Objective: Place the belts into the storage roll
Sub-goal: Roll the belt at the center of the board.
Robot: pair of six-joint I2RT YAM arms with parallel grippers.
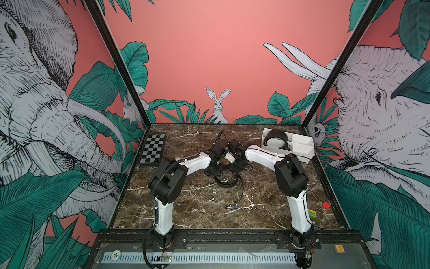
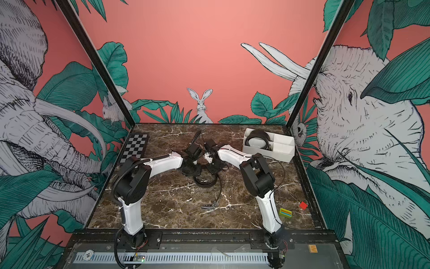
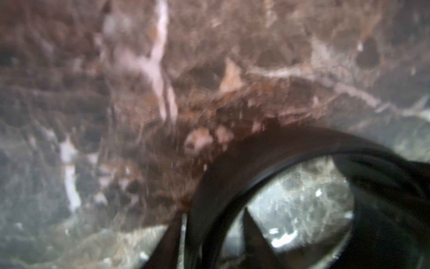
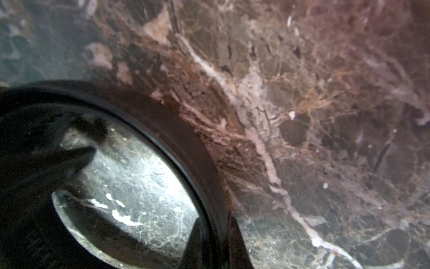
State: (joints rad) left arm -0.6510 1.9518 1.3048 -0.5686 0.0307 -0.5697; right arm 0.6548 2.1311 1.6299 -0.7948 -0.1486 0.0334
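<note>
A black belt (image 1: 226, 184) lies coiled on the marble table's middle, and a thin tail runs forward from it to a metal buckle (image 1: 232, 206). Both arms reach down onto this coil. My right gripper (image 4: 214, 219) is shut on the belt (image 4: 186, 139), pinching its wall. My left gripper (image 3: 211, 212) straddles the belt (image 3: 267, 149) at the opposite side. Its jaws stand narrow, but the blurred view hides whether they press it. The storage roll (image 1: 300, 152), a white divided tray, sits at the back right. Another belt (image 1: 277, 139) is coiled in its left compartment.
A checkered board (image 1: 152, 150) lies at the back left. A red block (image 1: 326, 205) and a green and yellow striped block (image 1: 311, 214) sit near the right edge, by the right arm's base. Printed walls close in three sides of the table.
</note>
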